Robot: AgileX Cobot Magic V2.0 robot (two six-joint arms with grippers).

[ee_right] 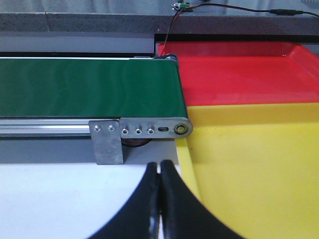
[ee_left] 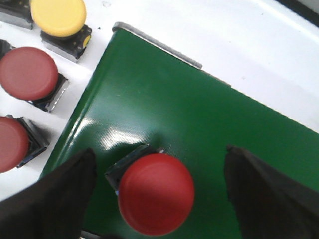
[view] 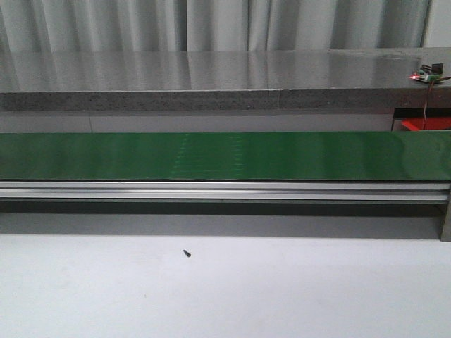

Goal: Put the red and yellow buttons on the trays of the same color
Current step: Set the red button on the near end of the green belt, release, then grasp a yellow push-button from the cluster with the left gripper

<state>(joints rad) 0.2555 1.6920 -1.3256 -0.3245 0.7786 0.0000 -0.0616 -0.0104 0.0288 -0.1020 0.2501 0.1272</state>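
While sitting on the green conveyor belt [ee_left: 199, 124], red button [ee_left: 156, 193] between spread fingers of left gripper [ee_left: 159, 199], untouched; beside belt, two more red buttons and a yellow button [ee_left: 59, 17]; right gripper [ee_right: 160, 199] closed near yellow tray [ee_right: 254, 164] and red tray [ee_right: 239, 69].

the leftmost red button [ee_left: 11, 144] is cut off by the frame edge.

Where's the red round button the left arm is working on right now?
In the left wrist view, the red round button sits on the green conveyor belt between the open left gripper's fingers, near the belt's end.
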